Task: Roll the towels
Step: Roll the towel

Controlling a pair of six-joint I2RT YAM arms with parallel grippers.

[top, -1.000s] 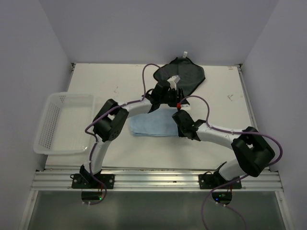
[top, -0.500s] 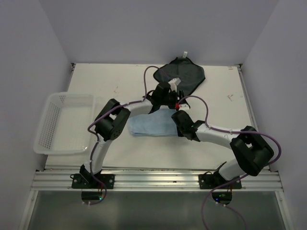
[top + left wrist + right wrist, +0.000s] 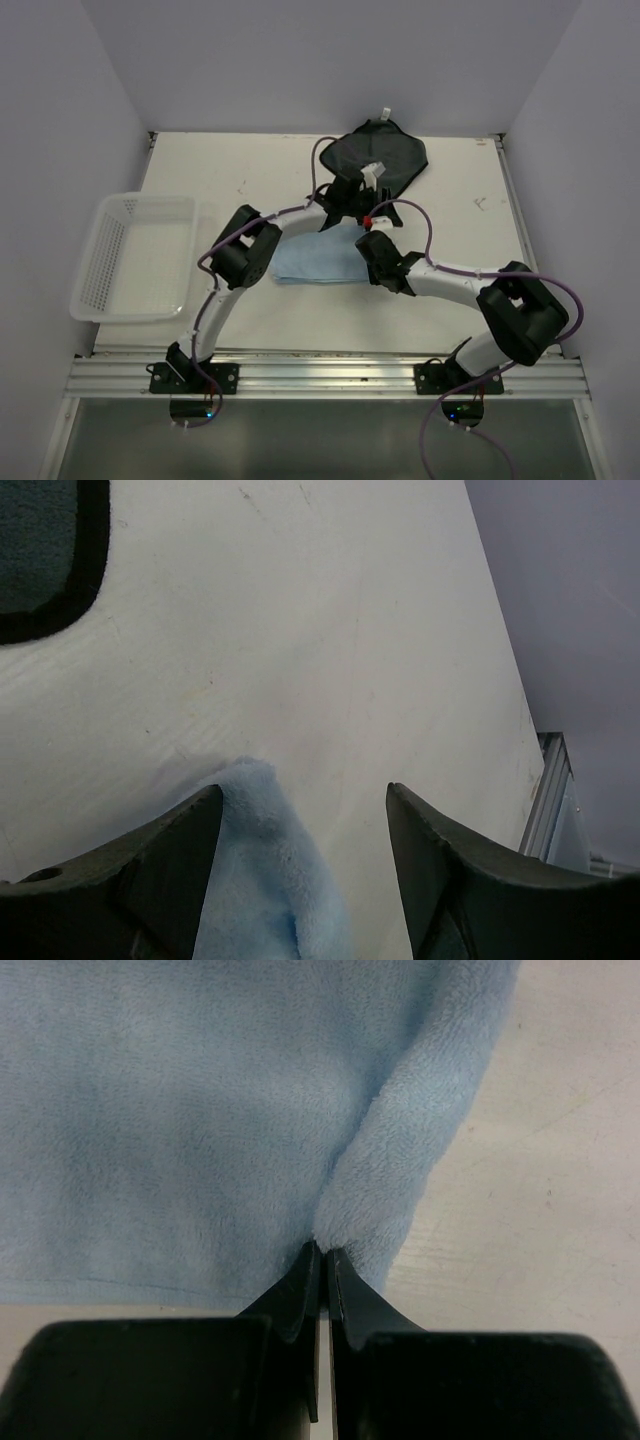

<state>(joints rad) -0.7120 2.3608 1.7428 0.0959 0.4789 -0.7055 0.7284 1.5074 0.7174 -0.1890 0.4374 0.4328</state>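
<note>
From above, we see the light blue towel (image 3: 310,262) lying in the middle of the table (image 3: 470,225), the dark towel (image 3: 392,155) at the far edge and a white basket (image 3: 130,255) on the left.

At the left wrist, the left gripper (image 3: 303,792) stands open, with a corner of the blue towel between its fingers.

At the right wrist, the right gripper (image 3: 322,1252) is closed, pinching a fold at that towel's right end.

Even, diffuse light, faint shadows; right pincer (image 3: 322,1252) looms black against blue towel (image 3: 180,1110).
</note>
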